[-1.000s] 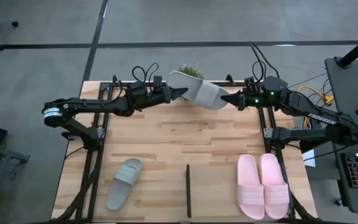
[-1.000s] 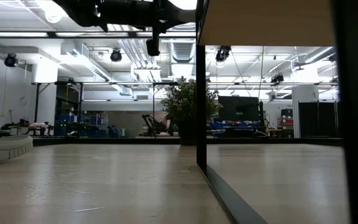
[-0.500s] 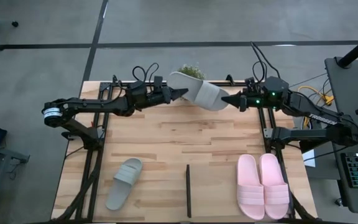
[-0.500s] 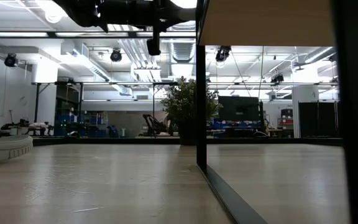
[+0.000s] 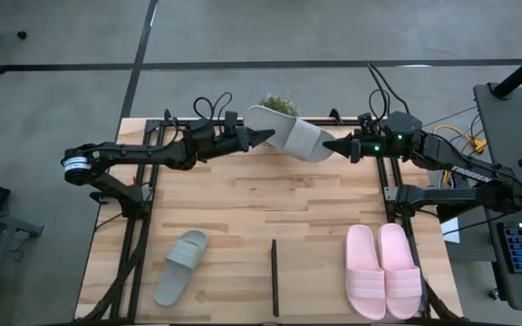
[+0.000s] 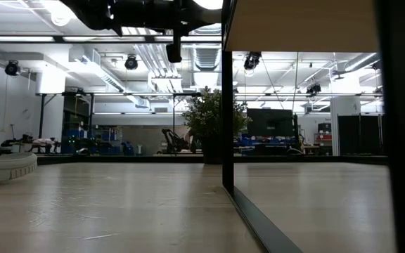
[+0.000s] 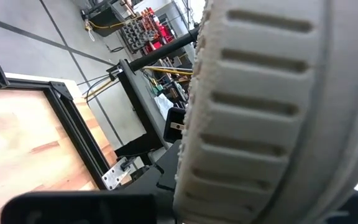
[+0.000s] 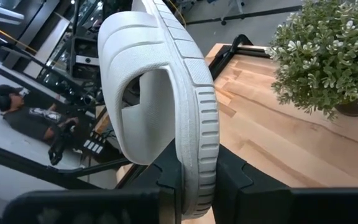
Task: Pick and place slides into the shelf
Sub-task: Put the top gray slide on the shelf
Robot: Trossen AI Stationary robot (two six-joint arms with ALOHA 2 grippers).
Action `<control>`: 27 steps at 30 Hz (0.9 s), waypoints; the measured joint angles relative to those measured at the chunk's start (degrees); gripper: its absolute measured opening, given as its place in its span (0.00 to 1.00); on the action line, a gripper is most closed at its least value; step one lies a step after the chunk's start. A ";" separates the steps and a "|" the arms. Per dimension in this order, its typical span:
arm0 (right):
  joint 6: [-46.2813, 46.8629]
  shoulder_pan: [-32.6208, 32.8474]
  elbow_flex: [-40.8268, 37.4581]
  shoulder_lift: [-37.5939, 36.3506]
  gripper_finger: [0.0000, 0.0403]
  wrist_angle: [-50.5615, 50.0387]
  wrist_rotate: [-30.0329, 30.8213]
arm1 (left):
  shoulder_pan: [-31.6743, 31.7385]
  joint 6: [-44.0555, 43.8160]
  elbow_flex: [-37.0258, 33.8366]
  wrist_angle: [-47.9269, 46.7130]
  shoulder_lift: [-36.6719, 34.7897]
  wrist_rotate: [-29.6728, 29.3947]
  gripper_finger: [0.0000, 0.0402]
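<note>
A grey-green slide [image 5: 288, 133] hangs in the air over the table's far edge, between my two grippers. My left gripper [image 5: 263, 136] is shut on its left end, and my right gripper [image 5: 329, 145] is shut on its right end. The slide's ribbed sole side fills the left wrist view [image 7: 266, 112]. The second grey-green slide [image 5: 181, 265] lies sole-down near the table's near left. The pale pink pair [image 5: 383, 270] lies side by side at the near right. The shelf shows as a thin black strip [image 5: 275, 276] and as a pale panel in the low view [image 6: 301, 24]. My left gripper holds the slide's left end [image 5: 259, 122], coming level from the table's left. The slide itself fills the wrist view and hides the place of contact. The slide is lifted clear of the table. My right gripper pinches the slide's sole at its right end [image 8: 197, 155] between its two fingers [image 8: 166, 180], one on the footbed side and one on the underside. The fingers come level from the table's right. The slide stands on edge, its strap [image 8: 129, 99] to one side, clear of the table.
A small potted plant [image 5: 279, 101] stands at the table's far edge, just behind the held slide, and shows in the right wrist view [image 8: 328, 56]. Black frame rails [image 5: 139, 244] run along both table sides. A seated person [image 8: 36, 118] is in the room beyond.
</note>
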 joint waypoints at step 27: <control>-1.77 -1.16 0.04 -3.38 0.07 -9.44 -9.40 | -0.02 -1.56 0.26 0.02 0.09 14.05 0.47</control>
